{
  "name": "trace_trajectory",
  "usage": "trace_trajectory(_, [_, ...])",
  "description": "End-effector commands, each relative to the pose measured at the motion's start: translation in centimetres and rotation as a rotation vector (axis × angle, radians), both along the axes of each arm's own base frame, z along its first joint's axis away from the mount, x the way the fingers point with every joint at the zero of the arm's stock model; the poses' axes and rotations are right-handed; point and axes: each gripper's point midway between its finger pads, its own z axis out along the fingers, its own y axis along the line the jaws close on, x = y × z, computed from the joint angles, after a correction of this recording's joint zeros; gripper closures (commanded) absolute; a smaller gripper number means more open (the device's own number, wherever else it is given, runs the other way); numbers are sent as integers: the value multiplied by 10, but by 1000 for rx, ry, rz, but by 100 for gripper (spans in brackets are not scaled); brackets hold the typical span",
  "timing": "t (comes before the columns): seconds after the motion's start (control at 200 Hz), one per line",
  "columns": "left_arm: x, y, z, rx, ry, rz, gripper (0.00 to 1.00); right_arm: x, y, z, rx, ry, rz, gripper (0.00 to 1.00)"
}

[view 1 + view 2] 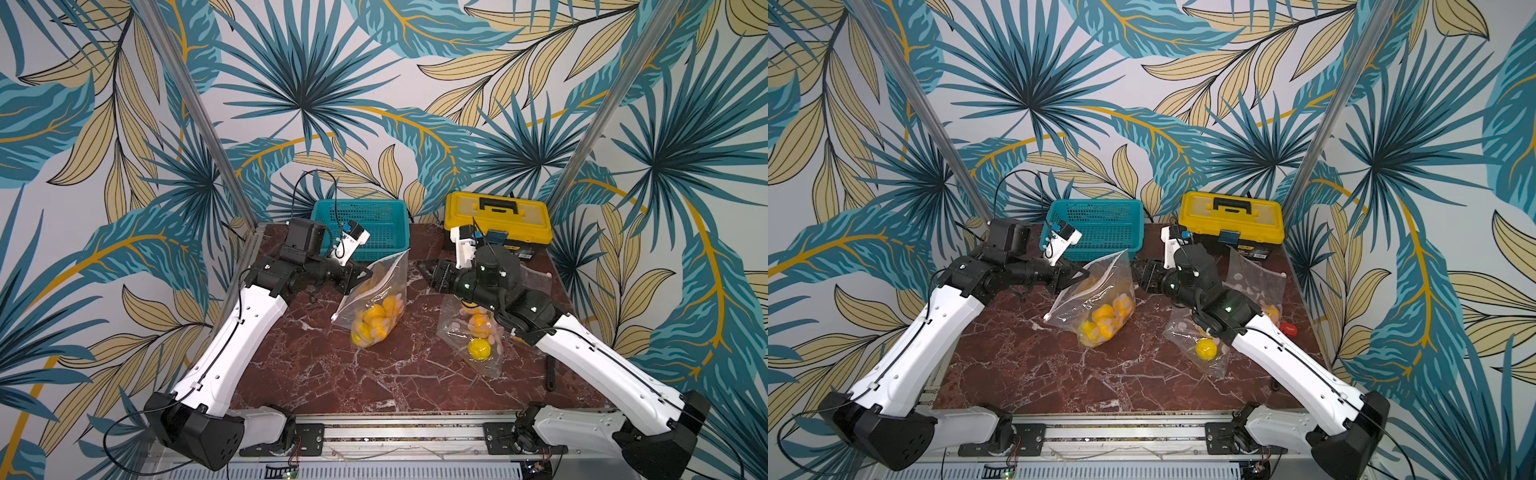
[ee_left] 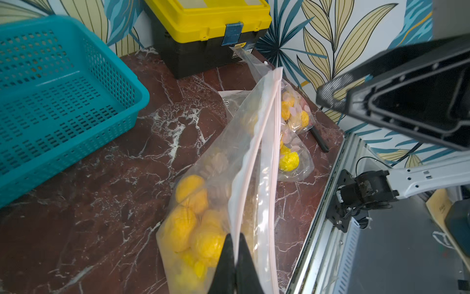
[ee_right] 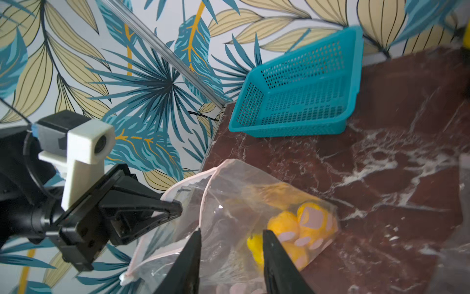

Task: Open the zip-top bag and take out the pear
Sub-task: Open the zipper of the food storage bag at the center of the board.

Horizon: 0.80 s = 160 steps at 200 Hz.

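Observation:
The clear zip-top bag stands half lifted in the middle of the marble table. Several yellow fruits lie in its bottom; which one is the pear I cannot tell. My left gripper is shut on one pink zip strip at the bag's top. The two zip strips stand apart near that grip and meet at the far corner. My right gripper hovers open just right of the bag's top, holding nothing.
A second bag with yellow fruit lies under my right arm, and a third bag sits behind it. A teal basket and a yellow toolbox stand along the back wall. A black tool lies by the right edge.

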Motion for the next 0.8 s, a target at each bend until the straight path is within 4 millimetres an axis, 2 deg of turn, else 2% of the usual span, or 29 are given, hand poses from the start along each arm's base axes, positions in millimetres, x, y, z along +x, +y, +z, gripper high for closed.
trace_trajectory(0.0, [-3, 0, 13, -95, 41, 69, 100, -11, 25, -13, 130, 181, 8, 56])
trace_trajectory(0.195, [-9, -1, 18, -164, 46, 93, 100, -10, 48, -17, 152, 197, 23, 57])
trace_trajectory(0.215, [-10, -1, 18, -170, 47, 95, 100, -8, 52, -8, 183, 174, 34, 58])
trace_trajectory(0.375, [-14, -3, 23, -202, 46, 88, 100, 0, 71, 2, 230, 166, 77, 66])
trace_trajectory(0.391, [-14, -3, 24, -204, 45, 89, 100, -9, 81, 4, 233, 166, 106, 67])
trace_trajectory(0.431, [-15, -3, 24, -207, 44, 89, 100, -10, 86, 6, 244, 168, 118, 67])
trace_trajectory(0.676, [-18, -3, 30, -221, 34, 87, 100, -12, 105, 0, 249, 208, 156, 69])
trace_trajectory(0.796, [-17, -3, 31, -222, 27, 92, 100, -15, 107, -14, 214, 243, 147, 71])
